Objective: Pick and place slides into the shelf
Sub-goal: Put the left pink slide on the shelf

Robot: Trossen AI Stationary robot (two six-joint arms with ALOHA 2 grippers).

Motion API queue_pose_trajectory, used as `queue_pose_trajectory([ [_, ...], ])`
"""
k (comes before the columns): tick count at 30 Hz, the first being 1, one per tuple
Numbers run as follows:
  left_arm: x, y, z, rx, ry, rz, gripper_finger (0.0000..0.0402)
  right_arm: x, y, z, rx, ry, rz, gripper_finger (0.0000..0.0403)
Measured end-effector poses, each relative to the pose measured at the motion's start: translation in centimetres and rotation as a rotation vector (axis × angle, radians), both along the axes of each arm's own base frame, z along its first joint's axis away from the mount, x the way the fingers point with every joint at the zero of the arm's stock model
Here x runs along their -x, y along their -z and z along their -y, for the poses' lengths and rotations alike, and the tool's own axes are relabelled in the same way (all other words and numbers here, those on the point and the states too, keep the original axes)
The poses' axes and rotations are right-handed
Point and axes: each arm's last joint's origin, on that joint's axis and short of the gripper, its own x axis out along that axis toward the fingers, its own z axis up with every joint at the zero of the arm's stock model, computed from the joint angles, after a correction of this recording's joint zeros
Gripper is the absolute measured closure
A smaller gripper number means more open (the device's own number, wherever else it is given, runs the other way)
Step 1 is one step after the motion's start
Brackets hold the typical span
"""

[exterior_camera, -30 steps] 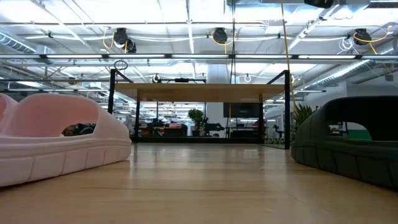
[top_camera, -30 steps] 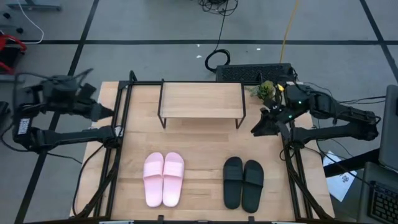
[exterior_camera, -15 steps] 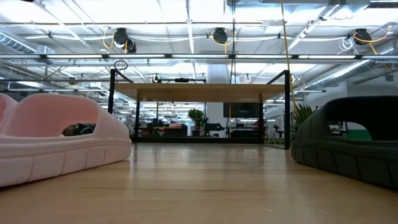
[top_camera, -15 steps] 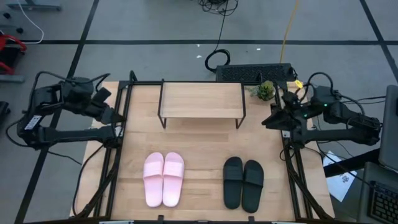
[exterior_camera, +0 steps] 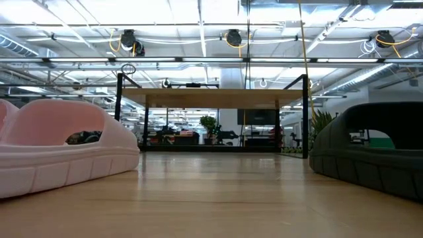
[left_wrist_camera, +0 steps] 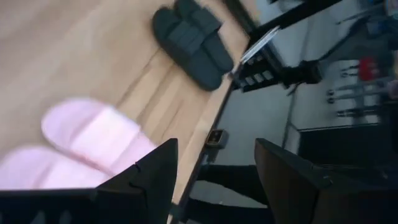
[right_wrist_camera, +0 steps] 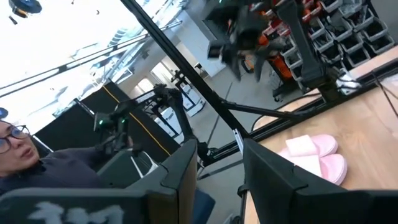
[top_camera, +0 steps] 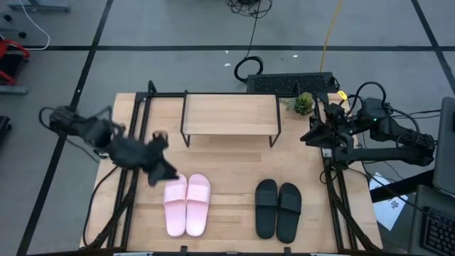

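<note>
Pink slides [top_camera: 187,205]: a pale pink pair lay side by side on the near left part of the worktop [top_camera: 227,163], toes pointing toward the shelf.
Black slides [top_camera: 278,209]: a black pair lay side by side on the near right part, just apart from the pink pair and level with it.
Left gripper [top_camera: 160,171]: it hung well above the worktop just beside the far left corner of the pink pair. In the left wrist view its two fingers [left_wrist_camera: 155,177] stood well apart with nothing between them, the pink slides showing to the left of them.
Right gripper [top_camera: 311,135]: it waited at the right edge of the worktop, near a small green plant [top_camera: 303,103]. Its fingers [right_wrist_camera: 186,165] stood slightly apart and held nothing.
Shelf [top_camera: 229,114]: the low wooden rack on black legs stood at the far middle of the worktop, with no slide on it.
Step in hand: by my reading, the left arm was reaching for the first pink slide; no slide had been placed.
Next move: it likely called for lowering the open fingers over one pink slide's strap or edge, closing on it, then carrying it to the shelf.
</note>
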Motion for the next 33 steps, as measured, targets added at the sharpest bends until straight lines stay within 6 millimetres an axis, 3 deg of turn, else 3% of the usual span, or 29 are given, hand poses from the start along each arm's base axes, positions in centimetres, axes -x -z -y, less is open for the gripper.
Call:
queue_pose_trajectory([
  [7,-0.2,3.3,7.4,0.029,-0.150,-0.108,0.0188,0.0,0.0,0.0,0.029,-0.003,0.010,0.0282],
  [12,-1.0,7.8,12.3,0.047,-0.156,-0.342,0.0188,0.0,0.0,0.0,0.067,-0.003,0.025,0.0282],
  [16,-1.5,11.0,14.8,-0.008,-0.171,-0.460,0.0188,0.0,0.0,0.0,0.074,-0.003,0.027,0.0282],
  [22,-1.8,14.1,15.4,-0.175,-0.177,-0.567,0.0188,0.0,0.0,0.0,0.081,-0.003,0.030,0.0282],
  [28,-1.8,15.2,14.2,-0.406,-0.158,-0.628,0.0188,0.0,0.0,-0.1,0.063,-0.038,0.023,0.0282],
  [33,-3.2,15.9,13.9,-0.503,-0.062,-0.578,0.0188,0.1,0.0,-0.2,0.037,-0.057,0.013,0.0282],
])
